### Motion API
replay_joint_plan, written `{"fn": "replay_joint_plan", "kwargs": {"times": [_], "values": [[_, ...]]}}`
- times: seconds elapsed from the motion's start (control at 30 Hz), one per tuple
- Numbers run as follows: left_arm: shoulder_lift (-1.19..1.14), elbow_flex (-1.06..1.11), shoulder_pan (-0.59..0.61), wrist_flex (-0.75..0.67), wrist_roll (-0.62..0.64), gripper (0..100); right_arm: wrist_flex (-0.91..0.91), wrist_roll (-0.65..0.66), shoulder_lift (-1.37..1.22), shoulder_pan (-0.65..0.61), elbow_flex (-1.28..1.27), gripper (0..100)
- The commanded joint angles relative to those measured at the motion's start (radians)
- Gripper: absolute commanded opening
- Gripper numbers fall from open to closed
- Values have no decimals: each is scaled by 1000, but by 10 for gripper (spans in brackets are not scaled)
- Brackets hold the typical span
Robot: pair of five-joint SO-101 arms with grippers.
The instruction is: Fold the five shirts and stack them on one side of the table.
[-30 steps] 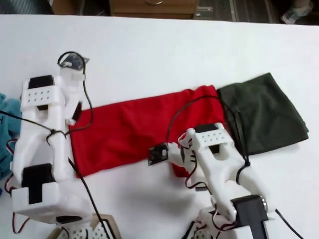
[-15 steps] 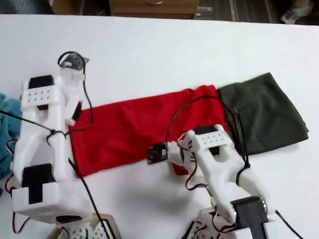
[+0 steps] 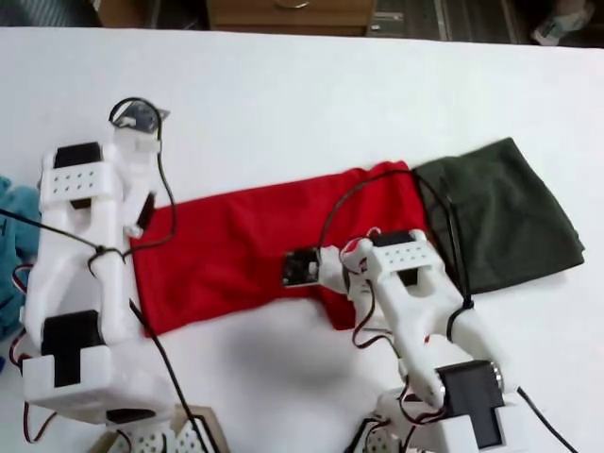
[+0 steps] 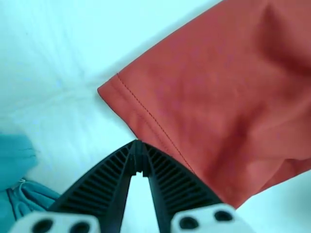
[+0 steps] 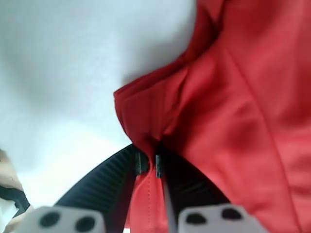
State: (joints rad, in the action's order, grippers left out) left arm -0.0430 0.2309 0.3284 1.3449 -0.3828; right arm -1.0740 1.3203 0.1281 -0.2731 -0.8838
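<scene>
A red shirt lies stretched across the middle of the white table. My right gripper is shut on a bunched fold of the red shirt at its near right corner, and the cloth hangs lifted from the table. In the high view the right arm stands over that corner. My left gripper is shut, its tips resting at the hem of the red shirt on the left end; whether cloth is pinched I cannot tell. The left arm covers that end from above.
A folded dark green shirt lies at the right, touching the red one. A teal shirt lies bunched at the table's left edge, also close to the left gripper. Wooden furniture stands behind the table.
The right arm has shifted away from the front edge, carrying the red shirt's near right corner up and inward. The left arm has kept still.
</scene>
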Motion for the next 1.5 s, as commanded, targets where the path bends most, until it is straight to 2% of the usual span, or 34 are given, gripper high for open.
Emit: {"fn": "replay_joint_plan", "kwargs": {"times": [0.0, 0.3, 0.47, 0.7, 0.93, 1.13, 1.27, 1.47], "values": [[32, -30, 9, 9, -8, 21, -31, 2, 1, 1, 51, 19], [32, -25, 9, 9, -8, 21, -272, 3, 1, -4, 341, 19], [32, -25, 9, 11, -8, 21, -306, 5, -10, -1, 463, 19], [32, -22, 9, 38, -8, 21, -162, 114, -10, 1, 489, 19], [32, -21, 9, 38, -8, 21, 79, 117, -21, -1, 489, 19], [32, -21, 9, 38, -8, 21, 228, 114, -157, 2, 491, 20], [32, -21, 9, 44, -8, 21, 265, 112, -255, 4, 491, 20], [32, -22, 9, 48, -8, 21, 213, 114, -263, 38, 517, 21]]}}
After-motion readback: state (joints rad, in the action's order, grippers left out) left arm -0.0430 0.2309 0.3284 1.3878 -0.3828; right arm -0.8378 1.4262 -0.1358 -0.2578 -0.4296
